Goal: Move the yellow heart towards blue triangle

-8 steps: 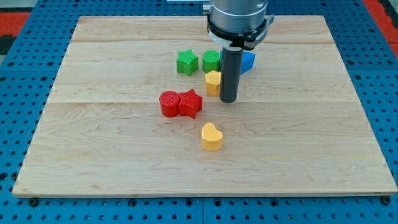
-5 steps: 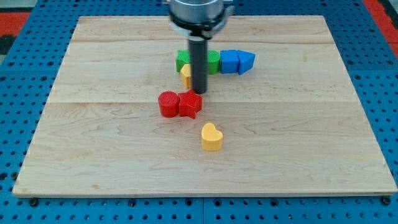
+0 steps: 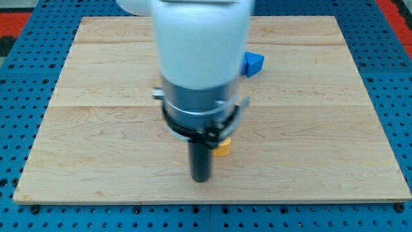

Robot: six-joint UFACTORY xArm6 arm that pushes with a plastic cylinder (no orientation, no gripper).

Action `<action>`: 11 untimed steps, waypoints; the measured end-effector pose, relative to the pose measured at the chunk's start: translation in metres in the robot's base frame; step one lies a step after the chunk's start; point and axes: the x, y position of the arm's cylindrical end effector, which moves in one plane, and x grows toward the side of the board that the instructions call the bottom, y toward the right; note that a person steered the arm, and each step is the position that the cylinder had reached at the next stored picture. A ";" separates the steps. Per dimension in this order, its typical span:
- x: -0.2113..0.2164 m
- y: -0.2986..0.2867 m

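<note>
Jaws are not fitted on this arm, so no open or closed state can be told; a straight dark rod is carried instead, and my tip is seen resting low on the wooden surface, near the view's bottom and a little left of centre.

Most of the middle of the view is filled by the arm, whose white body and grey collar are seen blurred and close to the camera. A large part of the surface behind it is hidden, so whatever lies there cannot be made out.

The wooden surface is seen as a pale board of joined planks, set on a blue pegboard that shows around all its edges.

The blue triangle is seen whole, just at the right edge of the arm's body, in the upper half of the board; the blue cube at its left side is mostly covered.

The yellow heart is seen only as a small yellow sliver below the collar, just to the view's right of the rod and slightly above my tip. Whether the rod touches it cannot be told, though the two are very close. Its heart shape is not readable from the visible part. It lies well apart from the blue triangle, which sits towards the view's top and a little to the right of it.
</note>
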 end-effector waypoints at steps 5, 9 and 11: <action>-0.032 -0.102; -0.056 0.020; -0.027 0.036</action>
